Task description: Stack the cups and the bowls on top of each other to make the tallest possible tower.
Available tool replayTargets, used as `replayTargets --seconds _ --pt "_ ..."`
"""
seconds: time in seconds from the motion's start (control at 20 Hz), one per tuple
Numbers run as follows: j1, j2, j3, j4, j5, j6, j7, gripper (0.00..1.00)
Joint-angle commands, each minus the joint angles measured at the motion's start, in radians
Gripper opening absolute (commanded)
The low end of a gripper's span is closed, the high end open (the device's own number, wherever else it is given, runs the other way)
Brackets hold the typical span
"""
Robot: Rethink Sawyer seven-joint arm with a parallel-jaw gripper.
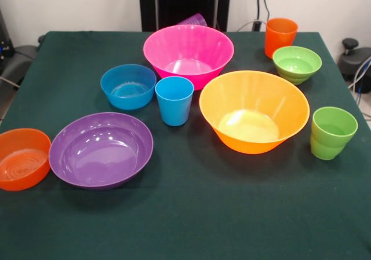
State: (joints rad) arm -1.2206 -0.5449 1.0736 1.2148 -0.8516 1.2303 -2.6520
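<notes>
All stand apart on the green table (pixel 191 213). The large pink bowl (pixel 189 54) is at the back middle, and the purple cup (pixel 193 20) peeks out behind it. The large yellow-orange bowl (pixel 254 110) is right of centre. The wide purple bowl (pixel 101 149) is at the front left, with the small orange bowl (pixel 22 158) at the left edge. The small blue bowl (pixel 128 86) and the sky blue cup (pixel 174 100) stand mid-table. The orange cup (pixel 280 37) and small green bowl (pixel 297 63) are at the back right. The lime green cup (pixel 332 132) is at the right. The gripper does not show.
The robot's black pedestal (pixel 184 5) stands at the table's far edge. Cables (pixel 359 74) and dark gear lie off the table's right side.
</notes>
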Motion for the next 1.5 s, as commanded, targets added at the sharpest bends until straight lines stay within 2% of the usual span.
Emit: replayTargets --seconds 0.05,0.1,0.15,0.6,0.8,1.1,1.5 --pt "0.073 0.076 -0.052 -0.175 -0.051 0.172 -0.313 1.0" --pt "0.076 0.081 -0.053 -0.187 -0.055 0.178 -0.317 1.0" --pt "0.054 0.043 -0.049 -0.106 -0.043 0.155 -0.276 1.0" --pt "0.043 0.046 -0.064 -0.08 -0.056 0.144 -0.251 1.0" --pt "0.007 0.002 -0.067 0.025 -0.043 0.1 -0.17 1.0" --pt "0.001 0.013 -0.074 0.039 -0.053 0.064 -0.122 1.0" --pt "-0.054 -0.004 -0.066 0.034 -0.014 0.081 -0.101 1.0"
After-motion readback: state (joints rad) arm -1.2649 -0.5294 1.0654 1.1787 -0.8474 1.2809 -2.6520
